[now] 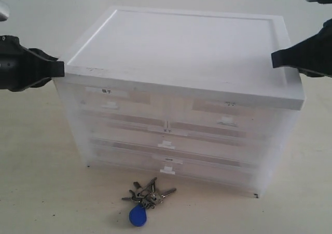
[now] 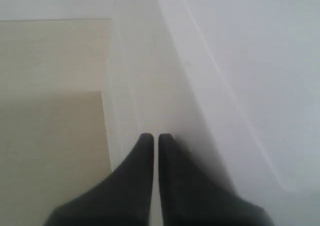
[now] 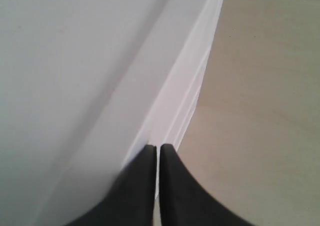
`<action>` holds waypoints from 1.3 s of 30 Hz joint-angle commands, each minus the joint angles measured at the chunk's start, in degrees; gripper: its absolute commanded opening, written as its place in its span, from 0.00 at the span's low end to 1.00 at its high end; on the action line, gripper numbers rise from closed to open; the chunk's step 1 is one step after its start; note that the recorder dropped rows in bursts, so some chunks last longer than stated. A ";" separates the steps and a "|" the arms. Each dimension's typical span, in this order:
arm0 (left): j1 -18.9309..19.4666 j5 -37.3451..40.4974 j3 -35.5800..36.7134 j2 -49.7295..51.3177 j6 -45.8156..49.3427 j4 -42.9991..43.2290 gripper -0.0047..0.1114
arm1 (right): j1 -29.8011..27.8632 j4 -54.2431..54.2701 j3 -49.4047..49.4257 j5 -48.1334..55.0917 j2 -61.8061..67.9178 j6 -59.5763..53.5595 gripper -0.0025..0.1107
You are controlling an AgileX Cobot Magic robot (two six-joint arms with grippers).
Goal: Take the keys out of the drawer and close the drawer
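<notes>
The keys (image 1: 149,191), silver on a ring with a blue teardrop fob (image 1: 138,216), lie on the table in front of the white drawer cabinet (image 1: 181,47). The drawer (image 1: 226,114), top right with a faint label on brownish tape and a small white tab handle, sits flush with the cabinet front. My left gripper (image 1: 62,69) (image 2: 155,137) is shut and empty at the cabinet's upper left edge. My right gripper (image 1: 273,59) (image 3: 158,147) is shut and empty at the lid's right edge. Both hang well above the keys.
The top left drawer (image 1: 109,103) carries a bold black label. Two full-width drawers (image 1: 166,140) lie below, all pushed in. The pale table (image 1: 41,192) extends on both sides of the cabinet and in front of it.
</notes>
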 commanded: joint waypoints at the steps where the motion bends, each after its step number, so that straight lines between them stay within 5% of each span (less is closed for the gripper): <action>1: -0.44 -1.12 2.89 0.14 -0.22 1.38 0.08 | 0.97 1.46 -3.87 0.90 2.83 -1.86 0.02; 18: -0.44 -7.25 13.90 -10.43 -0.26 1.38 0.08 | 1.09 2.97 -6.15 -2.98 4.80 -3.26 0.02; 27: -0.44 -7.76 17.70 -13.78 -0.26 1.38 0.08 | 5.62 3.09 -6.15 -5.46 4.80 -5.21 0.02; 39: -0.44 0.44 18.31 -22.06 3.83 -4.63 0.08 | 5.62 0.62 -6.05 -1.08 -2.36 -3.03 0.02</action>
